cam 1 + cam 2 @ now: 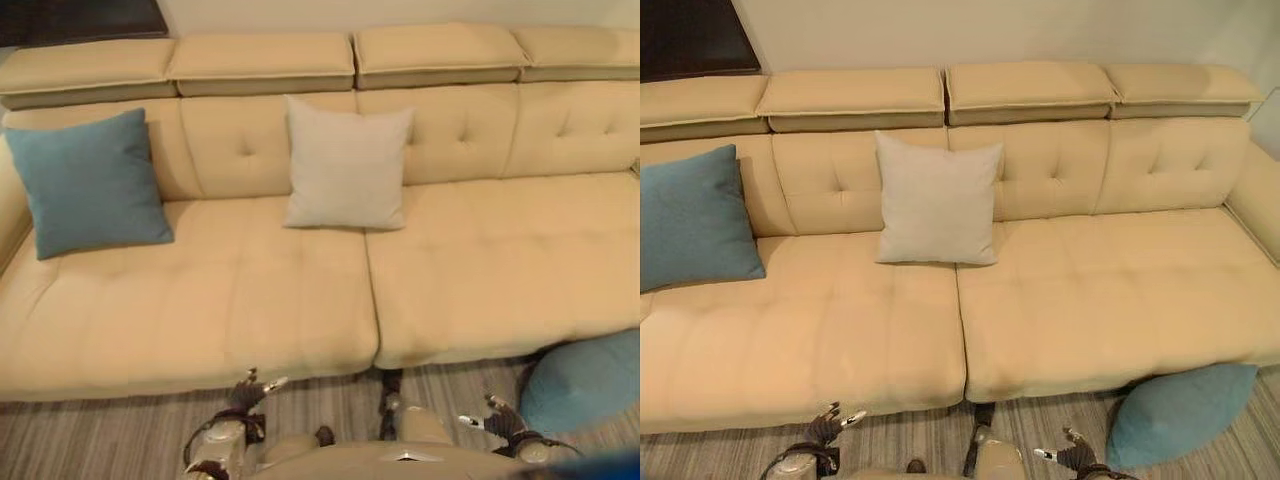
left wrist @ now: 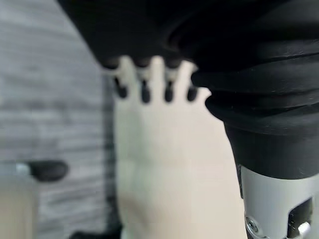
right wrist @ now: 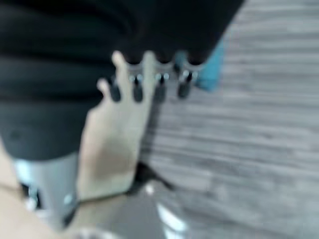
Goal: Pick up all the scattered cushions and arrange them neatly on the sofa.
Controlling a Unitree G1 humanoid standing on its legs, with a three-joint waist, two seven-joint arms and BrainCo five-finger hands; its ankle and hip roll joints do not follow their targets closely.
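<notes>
Leaning against the backrest of the long beige tufted fabric sofa are 2 cushions: a square teal fabric cushion propped at the sofa's left end, and a square pale grey fabric cushion standing upright near the middle, over the seam between the 2 seat pads. They sit well apart from each other. A 3rd cushion, a teal fabric cushion on the floor, lies on the grey striped carpet, resting against the sofa's front edge at the right. Both arms hang low in front of the sofa, above the carpet. The left hand shows its fingers straight and spread apart, holding nothing, with the sofa front just past the fingertips in the left wrist view. The right hand also has its fingers extended and apart, empty, just beside the floor cushion and not touching it; a corner of that teal cushion shows past the fingers in the right wrist view.
</notes>
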